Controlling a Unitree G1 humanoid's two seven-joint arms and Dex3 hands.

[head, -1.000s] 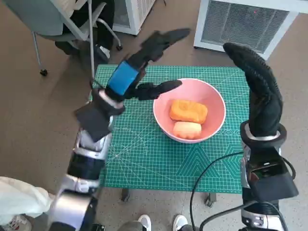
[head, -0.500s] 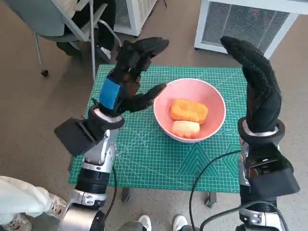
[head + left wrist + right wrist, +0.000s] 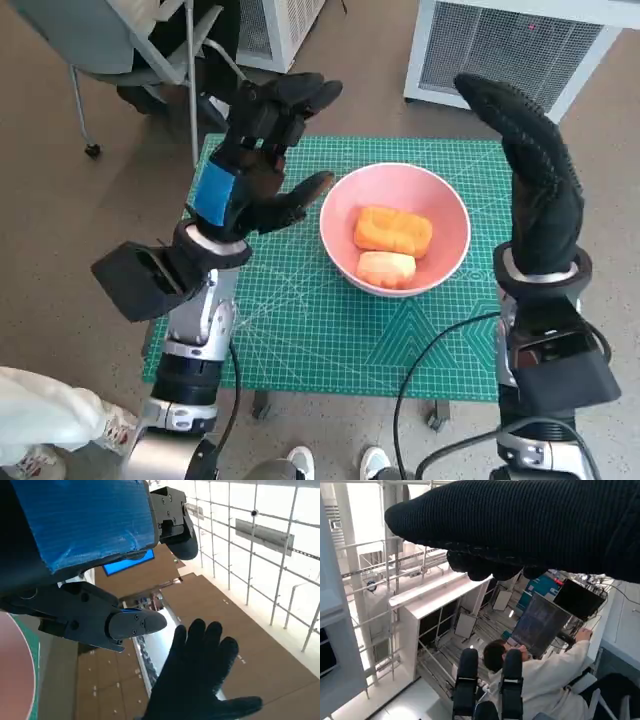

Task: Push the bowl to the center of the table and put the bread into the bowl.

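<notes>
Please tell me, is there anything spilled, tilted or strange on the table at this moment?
Nothing stands out. The pink bowl sits upright on the green cutting mat, with two pieces of bread lying inside it. Both the left hand and right hand are raised, holding nothing.

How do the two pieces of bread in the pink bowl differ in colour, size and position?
The orange bread is deeper in colour and looks larger than the pale bread. The orange bread lies farther from the robot, the pale bread nearer. Both rest side by side in the pink bowl, touched by neither hand.
</notes>
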